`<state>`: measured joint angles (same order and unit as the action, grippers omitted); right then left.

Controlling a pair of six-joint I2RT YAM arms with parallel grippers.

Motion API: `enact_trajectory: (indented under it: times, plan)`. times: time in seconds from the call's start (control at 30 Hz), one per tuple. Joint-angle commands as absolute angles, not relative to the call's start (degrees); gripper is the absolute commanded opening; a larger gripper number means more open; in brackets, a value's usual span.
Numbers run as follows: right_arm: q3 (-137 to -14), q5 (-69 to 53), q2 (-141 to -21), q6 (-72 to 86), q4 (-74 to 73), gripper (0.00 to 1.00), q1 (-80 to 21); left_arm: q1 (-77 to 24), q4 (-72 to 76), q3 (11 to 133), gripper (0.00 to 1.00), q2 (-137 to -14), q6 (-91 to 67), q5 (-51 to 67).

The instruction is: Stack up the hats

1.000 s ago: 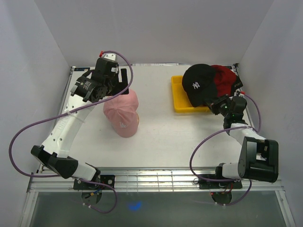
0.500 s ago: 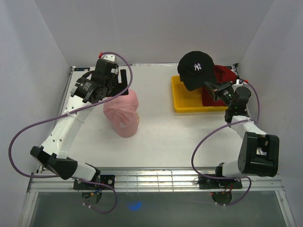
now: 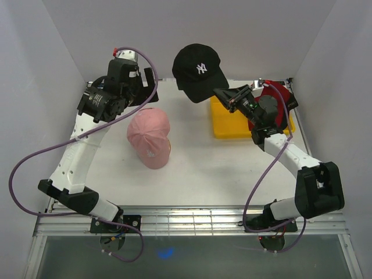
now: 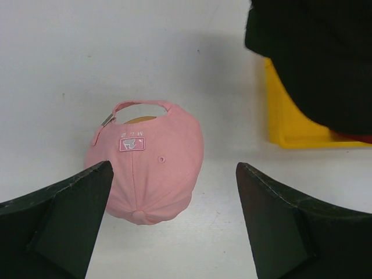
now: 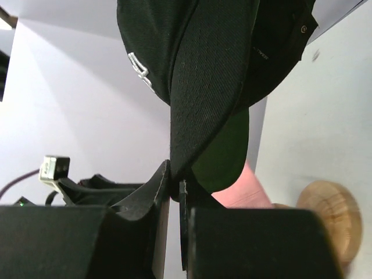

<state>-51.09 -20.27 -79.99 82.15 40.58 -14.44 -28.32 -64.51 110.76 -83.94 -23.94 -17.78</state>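
My right gripper (image 5: 174,187) pinching brim of black fabric NY cap (image 3: 197,68) aloft, my left gripper (image 4: 173,168) spread above pink fabric cap (image 3: 149,136)

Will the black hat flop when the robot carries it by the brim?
Probably not much: the black hat shows a round crown while pinched by the right end effector. Its brim curls at the pinch, so likely bendy.

The right gripper (image 3: 223,97), pinching the brim, has lifted the black cap (image 3: 199,71) off the red cap (image 3: 280,109) in the tray (image 3: 224,131) and swung it up and leftward, past the tray's left edge. The left gripper (image 3: 146,86) has risen and drawn back from the pink cap (image 3: 150,135).
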Motion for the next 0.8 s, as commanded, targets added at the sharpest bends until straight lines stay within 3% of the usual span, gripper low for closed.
enact_trajectory:
  times: [0.0, 0.27, 0.77]
  plan:
    - [-55.63, -13.89, -79.80, 84.20, 47.90, 0.08, -20.03, -28.30, -65.83, 116.71, 0.98, -84.90, -25.22, -17.84]
    - [-53.01, -9.32, -74.38, 80.62, 42.03, 0.08, -21.27, -28.30, -65.22, 116.64, 0.98, -85.87, -26.37, -16.96]
    - [-30.24, -18.98, -64.43, 76.74, 45.26, 0.08, -2.20, -28.30, -62.67, 109.60, 0.98, -83.15, -25.75, -16.26]
